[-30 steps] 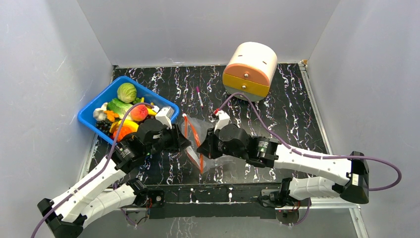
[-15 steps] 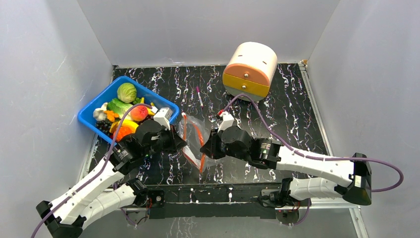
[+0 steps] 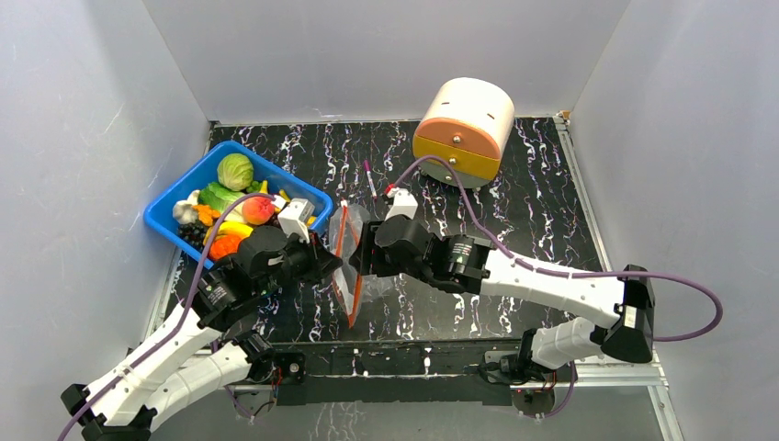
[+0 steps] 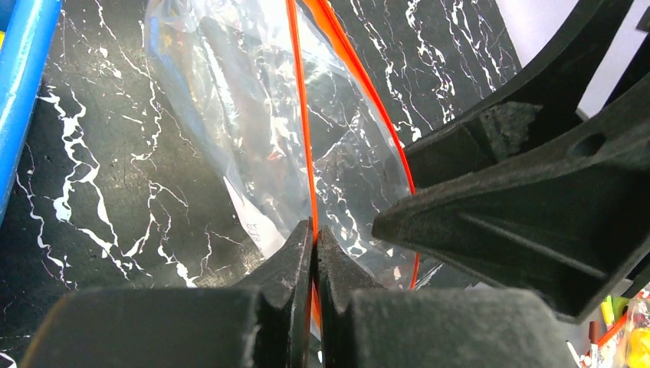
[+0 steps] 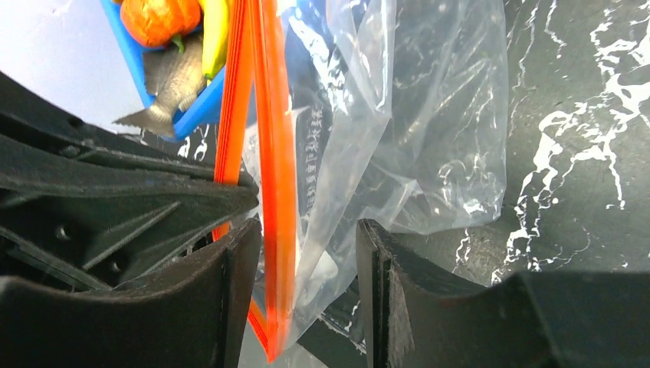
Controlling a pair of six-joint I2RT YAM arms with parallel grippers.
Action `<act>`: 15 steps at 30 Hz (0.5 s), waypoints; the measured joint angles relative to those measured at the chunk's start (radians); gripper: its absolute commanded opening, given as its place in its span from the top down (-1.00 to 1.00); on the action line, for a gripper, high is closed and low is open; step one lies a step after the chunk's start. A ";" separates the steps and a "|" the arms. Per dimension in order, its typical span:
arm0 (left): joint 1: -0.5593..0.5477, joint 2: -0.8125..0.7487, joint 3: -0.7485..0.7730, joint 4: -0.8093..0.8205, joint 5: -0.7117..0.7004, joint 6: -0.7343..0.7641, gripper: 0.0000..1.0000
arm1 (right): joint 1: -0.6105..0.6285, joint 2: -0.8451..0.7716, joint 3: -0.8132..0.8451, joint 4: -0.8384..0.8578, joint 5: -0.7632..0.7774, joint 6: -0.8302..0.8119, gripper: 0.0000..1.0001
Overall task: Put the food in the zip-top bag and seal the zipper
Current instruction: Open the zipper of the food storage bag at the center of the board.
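Left wrist view shows my left gripper clenched on the zipper, pinching one lip of the zip-top bag. The bag hangs in the air between my two wrists. My right gripper is released, its jaws apart around the other orange lip and some clear film, clamping nothing. The food all lies in the blue bin, none of it bagged. I judge this the mouth-opening step: next my right jaws should close on the far lip alone and draw it away.
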 measured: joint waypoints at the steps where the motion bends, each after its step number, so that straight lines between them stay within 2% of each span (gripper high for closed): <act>1: 0.000 -0.002 0.000 0.001 0.000 0.001 1.00 | 0.000 0.005 0.012 -0.006 0.013 0.001 0.14; 10: 0.000 0.002 0.001 0.005 0.001 0.005 1.00 | 0.000 0.023 0.031 -0.057 0.102 0.007 0.45; 15: 0.000 0.002 0.008 -0.021 -0.036 -0.019 1.00 | 0.000 0.015 0.010 -0.092 0.182 0.006 0.77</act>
